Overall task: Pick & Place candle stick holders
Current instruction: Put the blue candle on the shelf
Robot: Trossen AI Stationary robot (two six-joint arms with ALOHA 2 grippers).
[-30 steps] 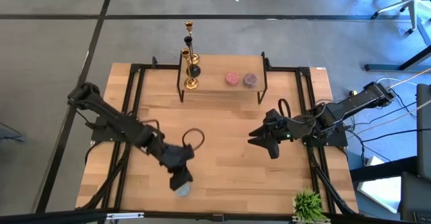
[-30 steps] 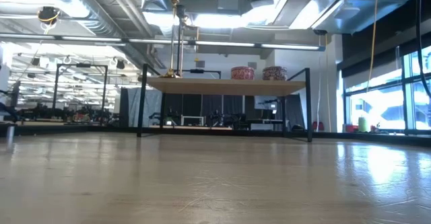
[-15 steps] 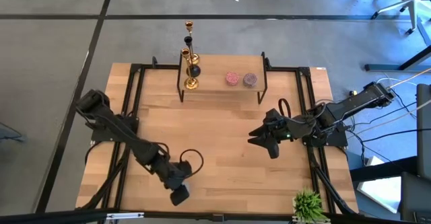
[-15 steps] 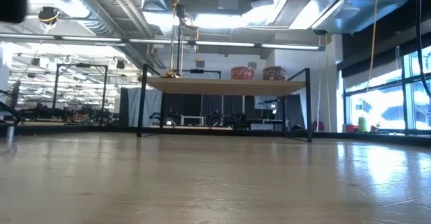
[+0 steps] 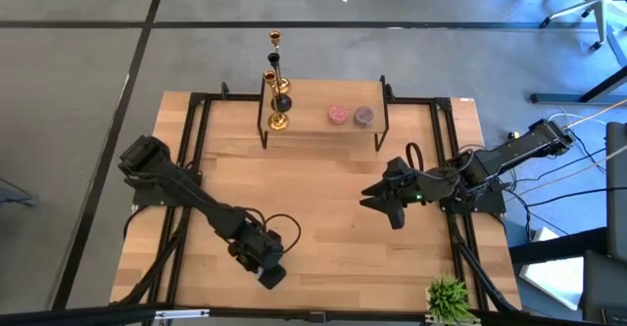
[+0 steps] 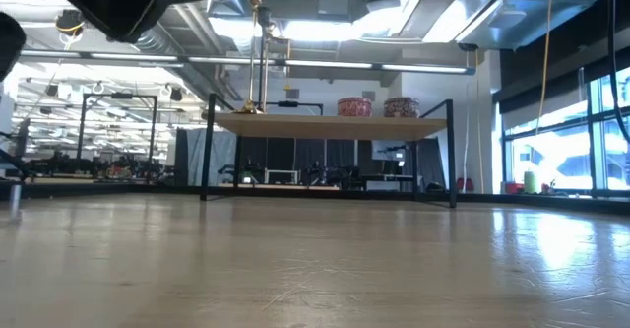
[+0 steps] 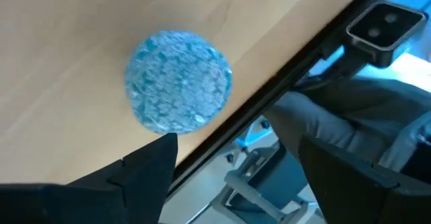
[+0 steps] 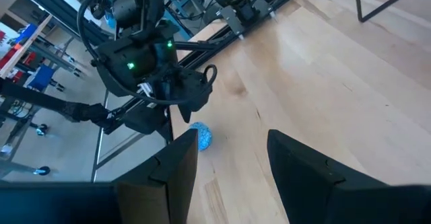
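Two gold candle stick holders [image 5: 277, 81] stand upright by their round bases at the left end of a small raised shelf [image 5: 318, 130] at the table's far side. The low view shows them there too [image 6: 258, 52]. My left gripper [image 5: 269, 270] hangs open near the table's near edge, just above a round blue patterned tin [image 7: 178, 81] that lies on the wood; nothing is between its fingers. In the high view the gripper hides the tin. My right gripper [image 5: 377, 201] stands open and empty right of the table's middle.
Two round pinkish jars [image 5: 350, 116] sit on the shelf right of the candle stick holders. Black frame rails [image 5: 186, 160] run along the table's sides. A green plant [image 5: 448, 299] stands at the near right corner. Bare wood lies between the two grippers.
My left arm has swung inward and its gripper has shifted a little toward the table's near edge. The blue tin, which showed by the near edge below the gripper a second ago, is now hidden under it in the high view. A dark part of the arm has come into the low view's top left.
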